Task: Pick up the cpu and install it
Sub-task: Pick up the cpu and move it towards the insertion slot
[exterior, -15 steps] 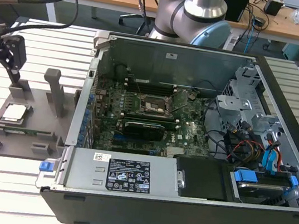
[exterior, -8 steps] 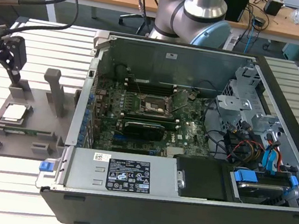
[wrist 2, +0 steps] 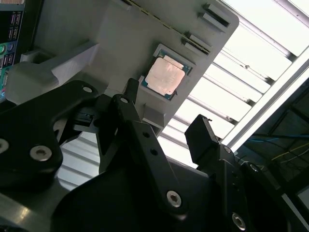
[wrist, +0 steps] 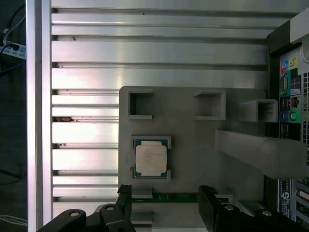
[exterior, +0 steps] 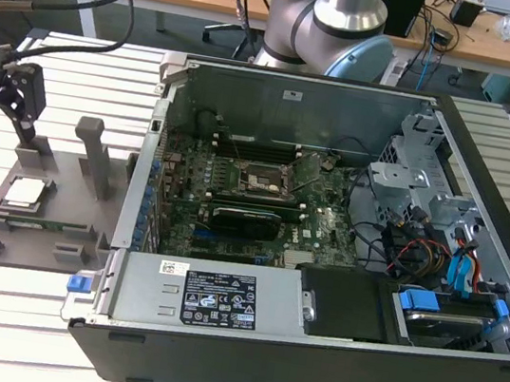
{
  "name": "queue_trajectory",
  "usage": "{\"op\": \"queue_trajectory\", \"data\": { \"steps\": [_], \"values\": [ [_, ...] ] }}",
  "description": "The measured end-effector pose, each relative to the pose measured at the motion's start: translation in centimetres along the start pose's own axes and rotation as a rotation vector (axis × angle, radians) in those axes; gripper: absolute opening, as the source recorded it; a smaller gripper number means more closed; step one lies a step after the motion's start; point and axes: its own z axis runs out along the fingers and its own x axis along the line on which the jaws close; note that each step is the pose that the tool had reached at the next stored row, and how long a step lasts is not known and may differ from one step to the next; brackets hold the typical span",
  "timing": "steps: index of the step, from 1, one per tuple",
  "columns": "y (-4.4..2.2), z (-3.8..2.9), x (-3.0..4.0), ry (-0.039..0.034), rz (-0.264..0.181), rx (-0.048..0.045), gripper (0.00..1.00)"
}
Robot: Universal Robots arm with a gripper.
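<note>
The cpu [exterior: 26, 192], a small square chip with a silver top plate, lies flat in a recess of the grey holder tray [exterior: 63, 220] at the exterior view's left. It also shows in both wrist views [wrist: 151, 160] [wrist 2: 165, 77]. My gripper [exterior: 1, 126] hovers above the tray's far end, apart from the chip. Its black fingers [wrist: 124, 199] stand open with nothing between them, and the gripper [wrist: 166, 203] sits just off one side of the cpu. The motherboard socket [exterior: 261, 182] lies inside the open computer case.
The open computer case [exterior: 310, 334] stands to the exterior view's right of the tray, its wall close to the tray's edge. A tall grey post [exterior: 97, 156] rises from the tray. The arm's base [exterior: 329, 19] stands behind the case. Slatted aluminium table [wrist: 145, 48] surrounds the tray.
</note>
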Motion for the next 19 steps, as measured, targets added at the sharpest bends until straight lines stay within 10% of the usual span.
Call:
{"op": "queue_trajectory", "data": {
  "steps": [19],
  "values": [
    [0.01, 0.36, 0.01, -0.0001, 0.0, 0.0, 0.66]
  ]
}}
